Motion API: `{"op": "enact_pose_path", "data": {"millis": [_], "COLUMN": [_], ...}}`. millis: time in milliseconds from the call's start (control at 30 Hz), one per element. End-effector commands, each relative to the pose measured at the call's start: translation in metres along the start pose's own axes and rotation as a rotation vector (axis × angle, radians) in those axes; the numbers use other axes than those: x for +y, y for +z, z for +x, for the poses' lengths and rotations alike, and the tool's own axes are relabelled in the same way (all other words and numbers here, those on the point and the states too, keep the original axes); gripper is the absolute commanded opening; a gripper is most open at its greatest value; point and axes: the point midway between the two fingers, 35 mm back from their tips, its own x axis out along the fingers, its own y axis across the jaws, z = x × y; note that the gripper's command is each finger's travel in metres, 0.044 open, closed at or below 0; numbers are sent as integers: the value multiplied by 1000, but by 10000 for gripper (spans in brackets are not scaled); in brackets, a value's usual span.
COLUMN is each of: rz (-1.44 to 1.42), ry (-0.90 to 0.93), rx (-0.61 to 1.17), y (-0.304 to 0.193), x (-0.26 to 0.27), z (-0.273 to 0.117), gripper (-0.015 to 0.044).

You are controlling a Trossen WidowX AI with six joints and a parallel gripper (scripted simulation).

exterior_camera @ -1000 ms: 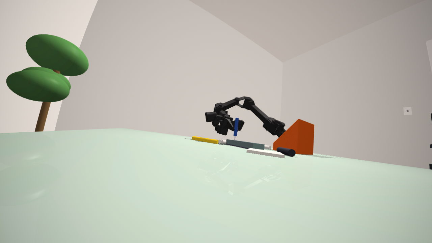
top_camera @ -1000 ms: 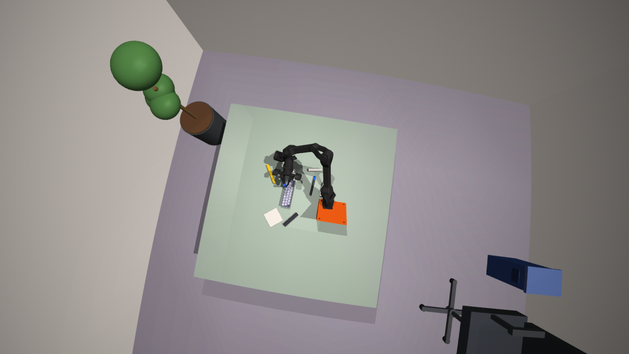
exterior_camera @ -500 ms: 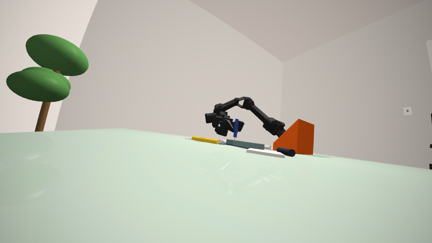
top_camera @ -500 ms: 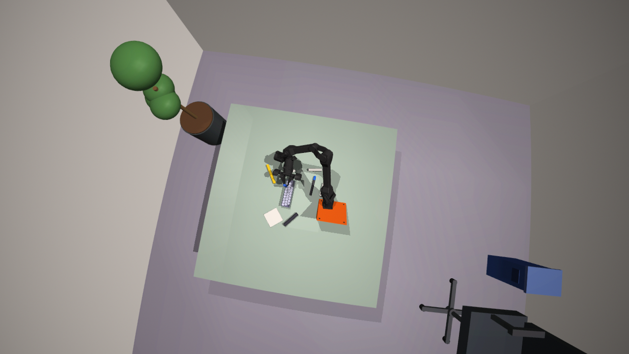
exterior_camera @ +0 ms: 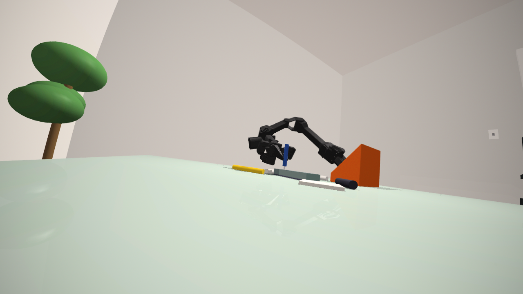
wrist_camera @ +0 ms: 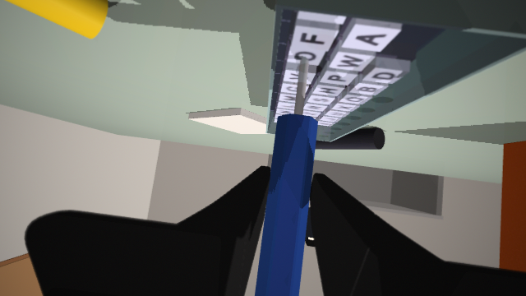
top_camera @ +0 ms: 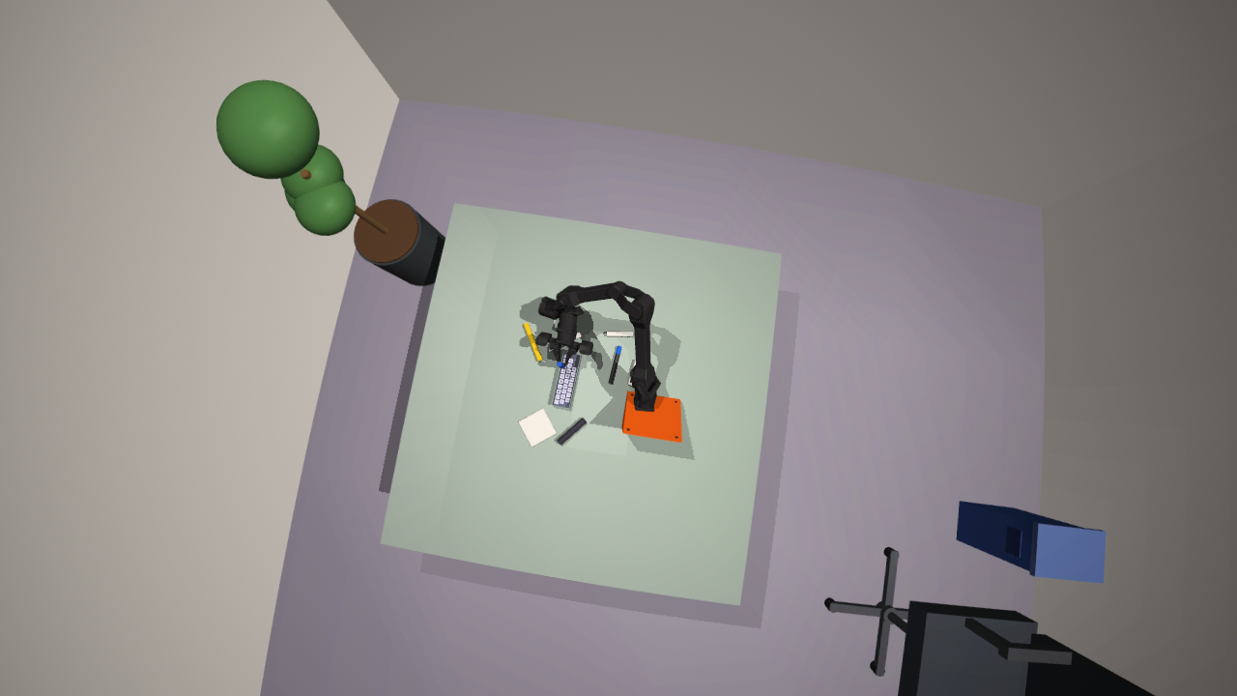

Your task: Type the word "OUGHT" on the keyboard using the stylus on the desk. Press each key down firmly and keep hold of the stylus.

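Holding the blue stylus (top_camera: 560,364) (exterior_camera: 285,155) (wrist_camera: 288,185) in the gripper (top_camera: 562,356) (exterior_camera: 284,152) (wrist_camera: 290,179), w/ fingers nearly shut, one on each side of the handle, and tip pointing down. Got the keyboard (top_camera: 564,385) (exterior_camera: 296,174) (wrist_camera: 342,77) right under the tip, near end closest, rest of it running away from the gripper. Aiming at, or maybe on, the O key (wrist_camera: 305,54); can't tell if pushed down. Probably just at letter 1 of 5. Can't see any typed word, so can't be sure of anything done. If so, O to finish w/ a firm push, then U, G, H, T left to do, prob. w/ a small lift btwn each. Watch the raised rim of the keyboard, just beside the tip; could bump it going sideways when low. Keep clear of the yellow stick (top_camera: 532,341) (exterior_camera: 247,169) (wrist_camera: 84,18), near the gripper but off to the side of the keyboard. Find more room up high over the keys. Past the far end, farther from the gripper, see the white pad (top_camera: 536,427) (exterior_camera: 321,185) (wrist_camera: 234,120) & the dark cylinder (top_camera: 570,430) (exterior_camera: 345,183) (wrist_camera: 357,139); prob. no bother if staying over the keys.
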Motion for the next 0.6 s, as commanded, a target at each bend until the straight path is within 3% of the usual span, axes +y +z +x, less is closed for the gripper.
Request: {"op": "enact_pose_path", "data": {"millis": [0, 367, 567], "rz": [-1, -11, -11], "ry": [-1, 0, 0], "rx": [-1, -2, -2], "y": [-8, -30, -30], "x": [0, 0, 0], "z": [-5, -16, -16], "gripper": [81, 85, 25]}}
